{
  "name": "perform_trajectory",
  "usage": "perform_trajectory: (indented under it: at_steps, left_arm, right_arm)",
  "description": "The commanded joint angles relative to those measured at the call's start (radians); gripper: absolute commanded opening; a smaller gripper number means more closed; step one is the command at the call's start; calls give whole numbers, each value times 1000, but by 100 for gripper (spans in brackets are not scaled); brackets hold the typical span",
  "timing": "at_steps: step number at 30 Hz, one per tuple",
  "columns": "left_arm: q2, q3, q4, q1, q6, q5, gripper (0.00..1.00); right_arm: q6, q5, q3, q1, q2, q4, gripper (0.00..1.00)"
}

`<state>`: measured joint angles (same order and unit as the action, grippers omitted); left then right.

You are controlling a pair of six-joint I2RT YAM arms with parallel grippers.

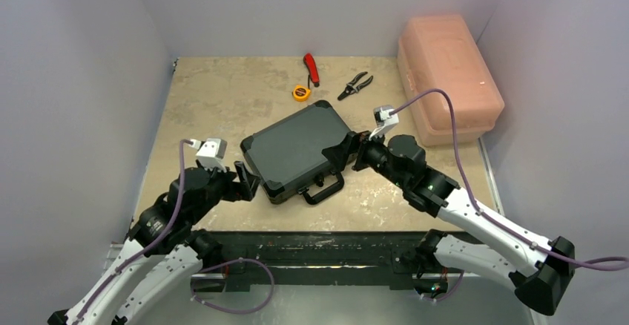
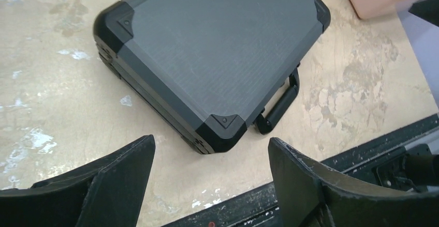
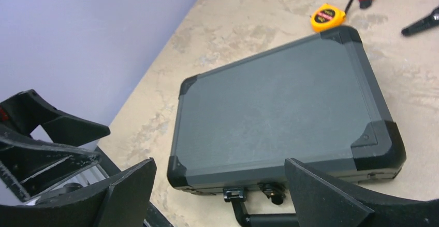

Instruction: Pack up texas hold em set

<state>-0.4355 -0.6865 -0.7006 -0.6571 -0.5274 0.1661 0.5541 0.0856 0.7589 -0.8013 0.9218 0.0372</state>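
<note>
The texas hold em set shows as a small black briefcase (image 1: 297,150), lid down, lying flat mid-table with its handle (image 1: 323,189) toward the near edge. My left gripper (image 1: 248,180) is open just off the case's near left corner and holds nothing. In the left wrist view the briefcase (image 2: 207,45) lies ahead of the wide-apart left gripper (image 2: 211,141). My right gripper (image 1: 347,150) is open at the case's right side, above its near right corner. In the right wrist view the briefcase (image 3: 279,108) and its handle (image 3: 269,219) sit between and beyond the spread right gripper (image 3: 220,162).
A large pink plastic box (image 1: 449,76) stands at the back right. Behind the case lie a yellow tape measure (image 1: 300,93), a red-handled tool (image 1: 311,69) and black pliers (image 1: 356,85). Grey walls close in the table on three sides. A black rail (image 1: 311,247) runs along the near edge.
</note>
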Motion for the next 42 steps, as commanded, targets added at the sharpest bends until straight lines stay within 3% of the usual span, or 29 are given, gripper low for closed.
perform_trajectory:
  at_steps: [1,6,15,22,31,42]
  left_arm:
    - [45,11,0,-4,-6,118,81]
    - [37,-60,-85,-3,-32,233,81]
    - [32,-179,-199,-3,91,334,80]
    - [51,-176,-229,-3,139,345,80]
    - [104,-178,-248,-4,143,392,80]
    - [144,-168,-245,-4,147,438,80]
  right_arm:
    - [-78,0,52,-20,-53,-25,99]
    - [-98,26,36,-22,-109,-21,99]
    - [-51,172,-37,-22,-229,27,99]
    - [-14,305,-96,-22,-366,103,99]
    - [46,325,-186,-22,-522,154,99]
    - [82,331,-170,-22,-511,166,99]
